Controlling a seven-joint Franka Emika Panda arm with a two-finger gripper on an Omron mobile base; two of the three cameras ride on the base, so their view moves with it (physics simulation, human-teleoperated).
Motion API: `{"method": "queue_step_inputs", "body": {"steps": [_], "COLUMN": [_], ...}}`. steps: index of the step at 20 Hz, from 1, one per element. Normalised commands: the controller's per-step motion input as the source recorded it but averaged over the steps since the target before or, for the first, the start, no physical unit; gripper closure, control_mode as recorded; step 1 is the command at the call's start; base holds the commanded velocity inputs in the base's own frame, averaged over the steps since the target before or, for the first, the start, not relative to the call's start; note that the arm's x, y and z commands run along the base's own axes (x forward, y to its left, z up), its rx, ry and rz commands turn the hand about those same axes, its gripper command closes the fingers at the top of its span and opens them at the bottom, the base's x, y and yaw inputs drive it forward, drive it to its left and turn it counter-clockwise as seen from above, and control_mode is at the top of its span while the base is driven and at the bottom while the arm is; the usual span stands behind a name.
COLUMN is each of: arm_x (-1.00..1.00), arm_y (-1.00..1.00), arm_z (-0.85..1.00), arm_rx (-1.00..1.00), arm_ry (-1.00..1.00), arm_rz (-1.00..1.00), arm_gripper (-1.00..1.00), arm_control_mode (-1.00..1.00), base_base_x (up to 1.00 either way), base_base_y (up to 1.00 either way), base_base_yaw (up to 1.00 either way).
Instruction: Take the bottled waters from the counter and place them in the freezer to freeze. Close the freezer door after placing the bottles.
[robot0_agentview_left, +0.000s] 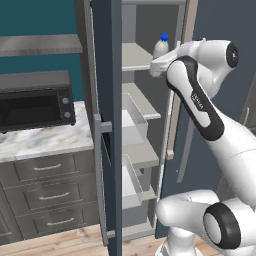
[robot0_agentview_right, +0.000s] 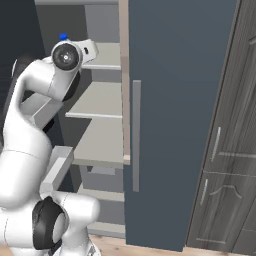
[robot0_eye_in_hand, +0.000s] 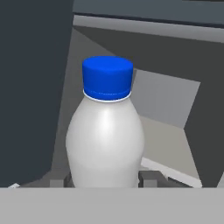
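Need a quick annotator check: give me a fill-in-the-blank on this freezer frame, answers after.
1. The bottle between the gripper fingers has a ____ cap.
2. The gripper is shut on the ____.
3. The freezer door stands ____.
4. On the counter sits a black ____.

Answers: blue; bottle; open; microwave

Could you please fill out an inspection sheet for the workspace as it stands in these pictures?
Surface: marble counter over dark drawers, bare apart from the microwave.
Job's things: blue-capped bottle upright at the upper freezer shelf; freezer door open. Whether it rests on the shelf cannot be told.
Clutter: nothing seen.
Grippers: hand shut on the blue-capped bottle, a finger at either side of its base.
Cables: nothing seen.
Surroundings: black microwave on the counter; dark wood cabinet beside the closed neighbouring door; wooden floor.
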Motion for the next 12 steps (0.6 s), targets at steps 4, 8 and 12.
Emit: {"method": "queue_step_inputs", "body": {"steps": [4, 8, 12], "arm_x": [0.78, 0.72, 0.65], "arm_y": [0.00, 0.00, 0.00], "arm_z": [0.00, 0.09, 0.10], "arm_rx": [0.01, 0.11, 0.07], "arm_ry": [0.00, 0.00, 0.01], "arm_rz": [-0.08, -0.07, -0.05], "arm_gripper": [1.00, 1.00, 1.00], "arm_control_mode": [-1.00, -1.00, -1.00], "base_base_x": [0.00, 0.00, 0.00], "base_base_y": [0.00, 0.00, 0.00], "base_base_yaw": [0.00, 0.00, 0.00]}}
